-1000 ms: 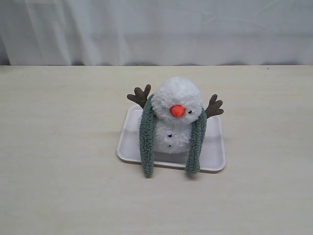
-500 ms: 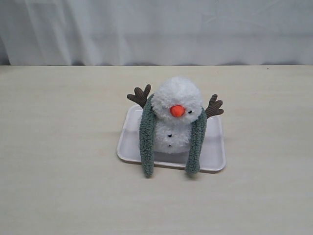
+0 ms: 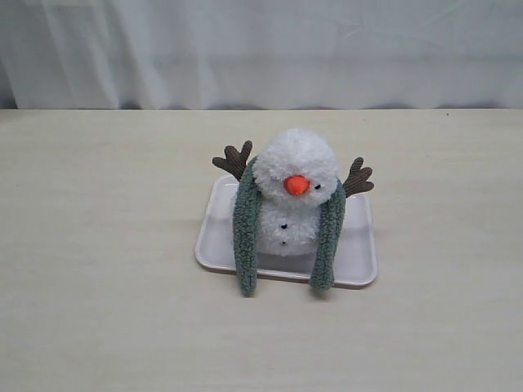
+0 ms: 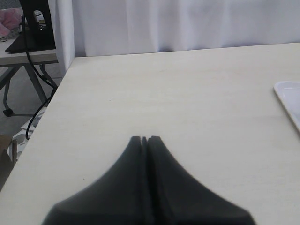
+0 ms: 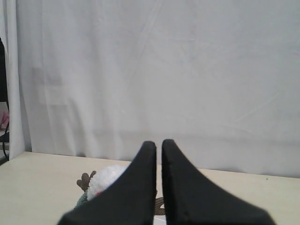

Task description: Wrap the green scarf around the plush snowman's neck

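Observation:
The plush snowman (image 3: 294, 175) sits upright on a white tray (image 3: 359, 253) in the middle of the table, orange nose facing the camera, brown twig arms spread. The green scarf (image 3: 244, 229) lies behind its neck, and both ends hang down the front past the tray's near rim. Neither arm shows in the exterior view. My left gripper (image 4: 145, 139) is shut and empty over bare table, with the tray's corner (image 4: 287, 92) off to one side. My right gripper (image 5: 159, 143) is shut and empty; the snowman's head (image 5: 107, 177) peeks out behind its fingers.
A white curtain (image 3: 261, 49) hangs behind the table's far edge. The left wrist view shows the table's side edge (image 4: 56, 93), with a black stand (image 4: 33, 23) and cables beyond it.

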`<state>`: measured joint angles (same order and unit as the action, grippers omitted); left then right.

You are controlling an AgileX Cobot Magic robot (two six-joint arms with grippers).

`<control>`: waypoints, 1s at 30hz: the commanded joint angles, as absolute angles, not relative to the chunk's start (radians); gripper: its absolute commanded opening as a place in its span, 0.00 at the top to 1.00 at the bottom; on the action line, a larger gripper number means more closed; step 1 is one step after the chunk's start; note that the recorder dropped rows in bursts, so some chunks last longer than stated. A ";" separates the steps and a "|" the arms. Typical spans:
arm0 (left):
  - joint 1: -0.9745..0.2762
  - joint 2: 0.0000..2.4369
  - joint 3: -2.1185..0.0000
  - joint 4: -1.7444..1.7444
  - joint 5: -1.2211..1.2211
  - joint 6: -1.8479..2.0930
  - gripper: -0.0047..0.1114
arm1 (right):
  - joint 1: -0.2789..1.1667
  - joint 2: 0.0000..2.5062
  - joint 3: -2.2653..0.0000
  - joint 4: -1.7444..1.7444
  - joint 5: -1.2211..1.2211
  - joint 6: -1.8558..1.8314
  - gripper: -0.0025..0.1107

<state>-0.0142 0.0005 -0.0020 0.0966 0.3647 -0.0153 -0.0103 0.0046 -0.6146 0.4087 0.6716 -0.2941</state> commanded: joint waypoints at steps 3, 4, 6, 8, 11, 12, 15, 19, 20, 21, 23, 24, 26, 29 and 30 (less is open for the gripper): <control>-0.013 0.000 0.000 0.095 0.357 -0.017 0.96 | -0.010 0.000 -0.615 0.410 0.664 -0.299 0.94; -0.013 0.000 0.000 0.095 0.357 -0.017 0.96 | -0.010 0.000 -0.615 0.410 0.664 -0.299 0.94; -0.013 0.000 0.000 0.095 0.357 -0.017 0.96 | -0.010 0.000 -0.615 0.410 0.664 -0.299 0.94; -0.013 0.000 0.000 0.095 0.357 -0.017 0.96 | -0.010 0.000 -0.615 0.410 0.664 -0.299 0.94; -0.013 0.000 0.000 0.095 0.357 -0.017 0.96 | -0.009 0.000 -0.613 0.410 0.664 -0.299 0.94; -0.013 0.000 0.000 0.095 0.357 -0.017 0.96 | -0.009 0.000 -0.613 0.410 0.664 -0.299 0.94; -0.013 0.000 0.000 0.095 0.357 -0.017 0.96 | -0.009 0.000 -0.613 0.410 0.664 -0.299 0.94; -0.013 0.000 0.000 0.095 0.357 -0.017 0.96 | -0.009 0.000 -0.613 0.410 0.627 -0.299 0.94; -0.013 0.000 0.000 0.095 0.357 -0.017 0.96 | -0.009 0.000 -0.613 0.410 0.607 -0.299 0.94; -0.013 0.000 0.000 0.095 0.357 -0.017 0.96 | -0.009 0.000 -0.613 0.410 0.576 -0.299 0.94; -0.013 0.000 0.000 0.095 0.357 -0.017 0.96 | -0.009 0.000 -0.613 0.406 0.485 -0.299 0.94; -0.013 0.000 0.000 0.095 0.357 -0.017 0.96 | -0.009 0.000 -0.613 0.398 0.430 -0.299 0.94; -0.013 0.000 0.000 0.095 0.357 -0.017 0.96 | -0.009 0.000 -0.613 0.342 0.331 -0.299 0.94; -0.013 0.000 0.000 0.095 0.355 -0.017 0.96 | -0.011 0.000 -0.613 0.230 0.150 -0.299 0.94; -0.013 0.000 0.000 0.095 0.355 -0.017 0.96 | -0.011 0.000 -0.613 0.213 0.101 -0.299 0.94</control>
